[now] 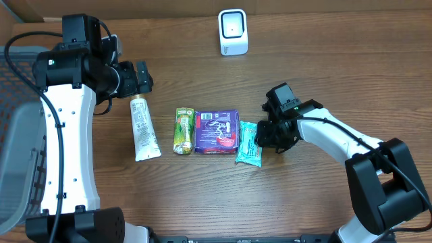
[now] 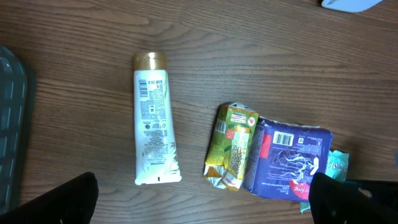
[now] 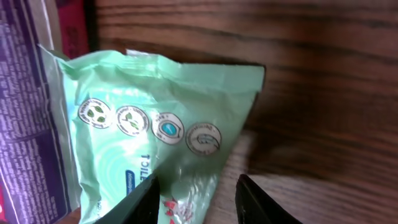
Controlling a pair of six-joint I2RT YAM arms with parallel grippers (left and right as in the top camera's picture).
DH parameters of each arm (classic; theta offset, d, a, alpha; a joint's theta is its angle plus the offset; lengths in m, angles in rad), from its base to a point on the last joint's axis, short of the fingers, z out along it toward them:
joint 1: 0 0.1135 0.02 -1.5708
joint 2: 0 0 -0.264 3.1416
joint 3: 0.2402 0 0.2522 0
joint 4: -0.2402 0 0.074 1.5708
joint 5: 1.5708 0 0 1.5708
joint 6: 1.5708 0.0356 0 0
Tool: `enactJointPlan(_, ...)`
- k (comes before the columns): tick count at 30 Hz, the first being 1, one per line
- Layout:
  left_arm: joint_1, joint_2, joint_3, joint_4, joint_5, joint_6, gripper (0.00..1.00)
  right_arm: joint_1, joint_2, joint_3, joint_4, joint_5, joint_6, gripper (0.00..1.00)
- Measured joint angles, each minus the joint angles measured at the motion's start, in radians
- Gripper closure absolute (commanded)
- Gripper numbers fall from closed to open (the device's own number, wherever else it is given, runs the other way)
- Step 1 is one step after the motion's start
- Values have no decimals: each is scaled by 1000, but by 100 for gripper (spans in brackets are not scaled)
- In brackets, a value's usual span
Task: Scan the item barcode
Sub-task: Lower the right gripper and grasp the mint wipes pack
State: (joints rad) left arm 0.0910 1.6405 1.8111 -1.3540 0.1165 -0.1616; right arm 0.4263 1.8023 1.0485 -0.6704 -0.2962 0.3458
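My right gripper straddles one end of the mint-green packet, fingers half apart, one just clear of the wrapper. The packet lies flat on the table beside the purple pack, well apart from the white scanner. My left gripper hangs spread wide
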Motion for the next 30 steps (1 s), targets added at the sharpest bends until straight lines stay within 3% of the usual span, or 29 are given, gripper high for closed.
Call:
enactJointPlan(5, 0, 0, 0, 0, 0, 0, 0, 0, -1, -37, 72, -29, -6, 67)
enactJointPlan(7, 0, 0, 0, 0, 0, 0, 0, 0, -4, -45, 79, -40, -11, 76)
enactJointPlan(9, 0, 0, 0, 0, 0, 0, 1, 0, -5, -47, 83, -48, -13, 96)
enactJointPlan(15, 0, 0, 0, 0, 0, 0, 0, -6, -13, -47, 58, -50, -18, 96)
enactJointPlan(20, 0, 0, 0, 0, 0, 0, 0, -39, -35, -9, -86, -20, 0, 96)
enactJointPlan(24, 0, 0, 0, 0, 0, 0, 1, -76, -78, 101, -244, 122, 60, 96)
enactJointPlan(30, 0, 0, 0, 0, 0, 0, 0, -48, -121, 330, -505, 518, 129, 96)
